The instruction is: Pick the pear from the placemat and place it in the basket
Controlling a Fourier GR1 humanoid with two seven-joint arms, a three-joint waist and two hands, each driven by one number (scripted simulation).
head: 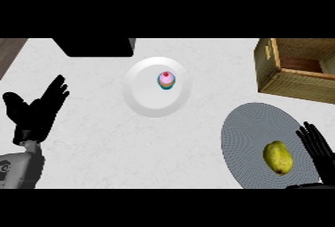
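A yellow-green pear [277, 157] lies on a round grey placemat [252, 133] at the lower right of the counter. My right hand [318, 148] stands just to the right of the pear with its fingers straight and open, a small gap from the fruit. The wooden basket [288, 82] sits at the upper right, beyond the placemat, partly cut off by the view's edge. My left hand [36, 111] rests open at the left side, fingers up, far from the pear.
A white plate [141, 95] in the middle of the counter carries a small pink cupcake [166, 80]. A black box [95, 46] stands at the back edge. A strip of brown wood [9, 51] shows at the upper left corner.
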